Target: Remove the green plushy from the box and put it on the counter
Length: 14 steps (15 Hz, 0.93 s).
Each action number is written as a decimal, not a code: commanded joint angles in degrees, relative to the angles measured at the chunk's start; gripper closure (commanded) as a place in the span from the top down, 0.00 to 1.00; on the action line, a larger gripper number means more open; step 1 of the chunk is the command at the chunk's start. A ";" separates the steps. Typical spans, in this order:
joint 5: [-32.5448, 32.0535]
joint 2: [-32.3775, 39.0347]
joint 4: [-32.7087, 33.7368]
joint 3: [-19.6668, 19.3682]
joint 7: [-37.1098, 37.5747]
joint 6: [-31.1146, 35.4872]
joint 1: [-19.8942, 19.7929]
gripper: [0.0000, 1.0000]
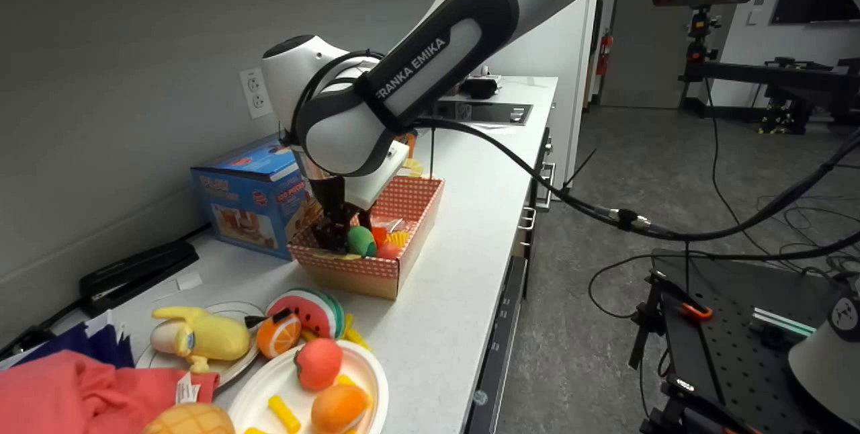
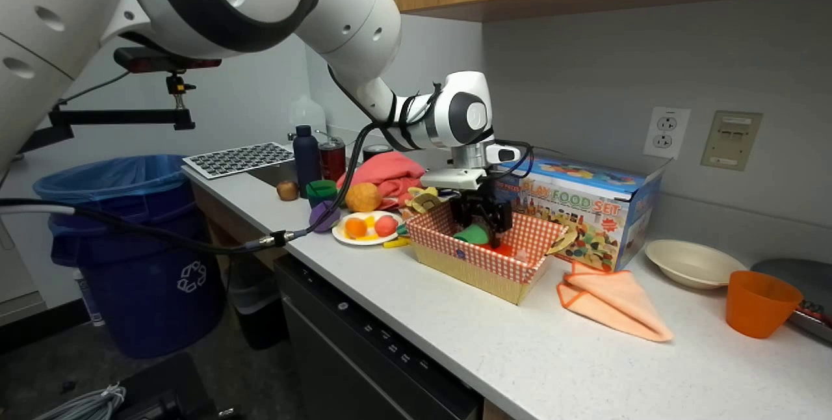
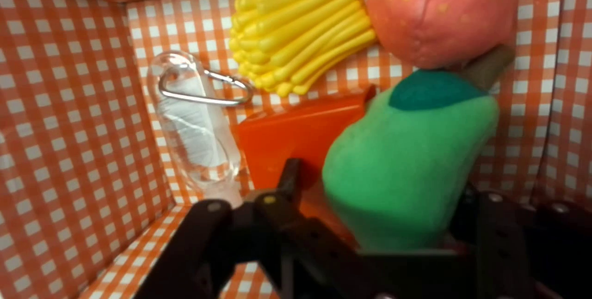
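The claw (image 3: 380, 178), its fingers (image 3: 290, 176) spread apart with the green plushy (image 3: 411, 165) between them, hangs inside the checked box (image 2: 465, 270), where the plushy lies next to a red-orange container (image 3: 296, 137) and a pinkish-red toy (image 3: 444, 12), the box resting on the white worktop (image 2: 585, 368) just beside a blue carton (image 1: 252, 199)

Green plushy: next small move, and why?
I'd probably close the jaws gently on the green plushy. In the wrist view it sits between them, but a gap on the picture's left, where the red-orange container shows, suggests it isn't gripped yet. It is inside the box, so a secure hold should come before any lift.
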 commanded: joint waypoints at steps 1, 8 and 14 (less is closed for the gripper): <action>0.24 1.52 3.67 -0.55 0.34 -2.00 0.54 0.48; -1.05 -1.70 0.87 -1.23 2.63 -2.58 2.07 0.10; -4.99 -10.70 -8.10 -1.52 6.50 -3.67 5.38 0.06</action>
